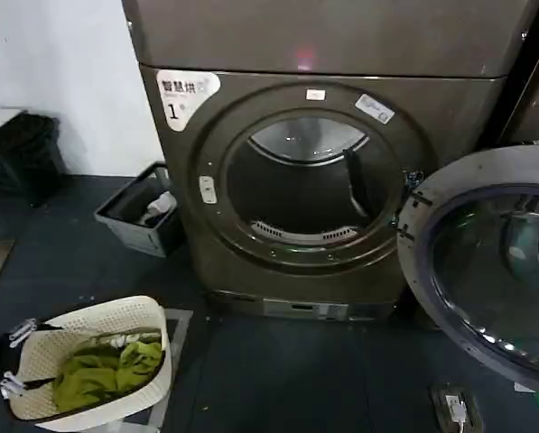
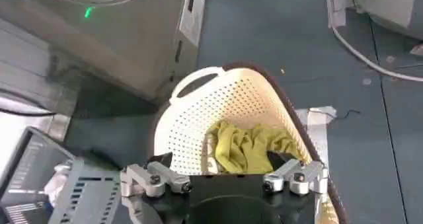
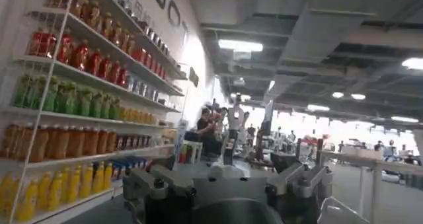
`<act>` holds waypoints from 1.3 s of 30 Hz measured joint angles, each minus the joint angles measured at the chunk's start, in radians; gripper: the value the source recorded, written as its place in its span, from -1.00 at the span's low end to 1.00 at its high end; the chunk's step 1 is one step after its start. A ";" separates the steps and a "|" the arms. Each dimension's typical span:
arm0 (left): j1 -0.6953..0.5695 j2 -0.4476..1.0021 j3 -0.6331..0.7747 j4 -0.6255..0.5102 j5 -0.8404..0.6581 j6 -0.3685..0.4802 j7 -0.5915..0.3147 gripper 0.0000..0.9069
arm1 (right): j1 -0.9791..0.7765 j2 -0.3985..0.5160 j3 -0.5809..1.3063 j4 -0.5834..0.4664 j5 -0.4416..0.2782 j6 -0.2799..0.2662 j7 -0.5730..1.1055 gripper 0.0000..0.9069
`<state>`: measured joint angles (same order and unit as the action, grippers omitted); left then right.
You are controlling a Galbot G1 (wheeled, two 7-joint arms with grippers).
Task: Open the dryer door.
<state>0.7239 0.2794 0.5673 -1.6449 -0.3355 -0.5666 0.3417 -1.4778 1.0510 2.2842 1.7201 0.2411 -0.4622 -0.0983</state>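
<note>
The bronze-grey dryer (image 1: 251, 117) stands ahead, with a white "1" sticker (image 1: 186, 93) at its upper left. Its round opening (image 1: 305, 180) is uncovered and the drum shows inside. The dryer door (image 1: 495, 271) stands swung out to the right on its hinge, grey inner ring and dark glass facing me. My left gripper (image 1: 21, 359) (image 2: 221, 160) hangs low at the left over a laundry basket, open, with nothing between its fingers. My right gripper (image 3: 225, 162) is open and empty, facing out into the room away from the dryer.
A cream perforated basket (image 1: 147, 325) (image 2: 198, 113) holding green cloth (image 1: 106, 374) sits on the floor at the front left. A dark bin (image 1: 141, 212) stands beside the dryer's left side. A neighbouring machine (image 1: 535, 99) is at the right. A small device (image 1: 456, 408) lies on the floor.
</note>
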 joint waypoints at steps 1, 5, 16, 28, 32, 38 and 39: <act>0.000 0.001 0.000 0.000 0.000 0.000 0.005 1.00 | 0.000 0.000 0.000 0.000 0.000 0.000 0.000 1.00; 0.001 0.011 0.002 -0.006 -0.012 0.007 0.020 1.00 | 0.000 0.000 0.001 0.002 0.002 0.000 -0.001 1.00; -0.004 0.018 0.013 0.001 -0.010 -0.014 0.029 1.00 | 0.008 0.003 -0.004 0.009 0.002 -0.001 -0.001 1.00; -0.013 0.016 0.044 0.030 -0.007 -0.012 0.029 1.00 | 0.014 0.003 -0.007 0.005 0.000 0.000 -0.002 1.00; -0.012 0.020 0.045 0.031 -0.001 -0.008 0.032 1.00 | 0.014 0.003 -0.007 0.006 0.000 0.000 -0.002 1.00; -0.008 0.025 0.048 0.034 -0.003 0.001 0.034 1.00 | 0.016 0.004 -0.007 0.008 0.000 0.000 -0.003 1.00; -0.008 0.025 0.048 0.037 -0.005 0.000 0.040 1.00 | 0.016 0.005 -0.007 0.009 0.000 0.000 -0.003 1.00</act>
<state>0.7158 0.3040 0.6155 -1.6081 -0.3407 -0.5669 0.3812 -1.4619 1.0561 2.2772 1.7291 0.2416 -0.4623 -0.1013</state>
